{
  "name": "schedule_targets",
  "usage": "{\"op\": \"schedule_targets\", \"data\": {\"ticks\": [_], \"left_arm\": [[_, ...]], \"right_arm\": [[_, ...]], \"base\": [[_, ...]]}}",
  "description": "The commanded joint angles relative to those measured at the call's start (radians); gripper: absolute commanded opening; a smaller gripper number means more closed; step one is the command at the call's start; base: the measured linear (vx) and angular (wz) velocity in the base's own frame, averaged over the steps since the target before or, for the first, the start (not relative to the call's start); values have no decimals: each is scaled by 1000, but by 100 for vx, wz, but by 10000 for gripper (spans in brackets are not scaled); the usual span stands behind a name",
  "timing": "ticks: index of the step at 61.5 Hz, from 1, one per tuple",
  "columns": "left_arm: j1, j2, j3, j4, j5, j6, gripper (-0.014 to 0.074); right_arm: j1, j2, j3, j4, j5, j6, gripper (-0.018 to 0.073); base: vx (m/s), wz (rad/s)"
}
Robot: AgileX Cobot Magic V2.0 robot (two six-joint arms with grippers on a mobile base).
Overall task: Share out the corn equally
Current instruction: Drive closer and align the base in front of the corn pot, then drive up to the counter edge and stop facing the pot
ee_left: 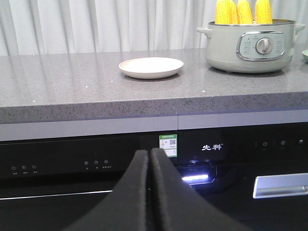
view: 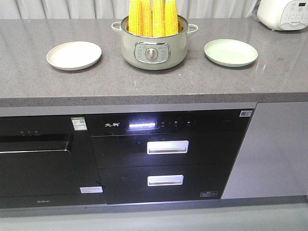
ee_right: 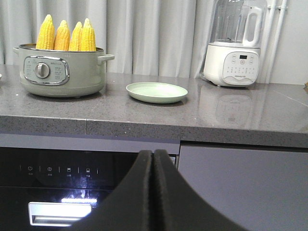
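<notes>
Several yellow corn cobs (view: 153, 17) stand upright in a pale green electric pot (view: 154, 48) at the middle of the grey counter; the same corn (ee_left: 243, 11) shows in the left wrist view and the corn (ee_right: 67, 34) in the right wrist view. A cream plate (view: 73, 55) lies left of the pot and a light green plate (view: 230, 52) right of it. My left gripper (ee_left: 149, 153) is shut and empty, low in front of the black appliances. My right gripper (ee_right: 153, 154) is likewise shut with nothing in it, below the counter edge. Neither gripper appears in the front view.
A white blender (ee_right: 234, 45) stands right of the green plate (ee_right: 156, 92). Black built-in appliances with silver drawer handles (view: 167, 147) fill the cabinet front under the counter (view: 269, 79).
</notes>
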Motion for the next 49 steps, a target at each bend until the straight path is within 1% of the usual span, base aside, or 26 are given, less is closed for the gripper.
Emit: {"op": "schedule_targets", "data": {"ticks": [1,49], "left_arm": [[-6,-17,3,-3,-76,-5,-7],[-6,-17,3,-3,-76,-5,-7]], "right_arm": [[-7,-6,7,-10,-72,-3,-4],[-7,-6,7,-10,-72,-3,-4]], "base": [[13,1],[11,0]]}}
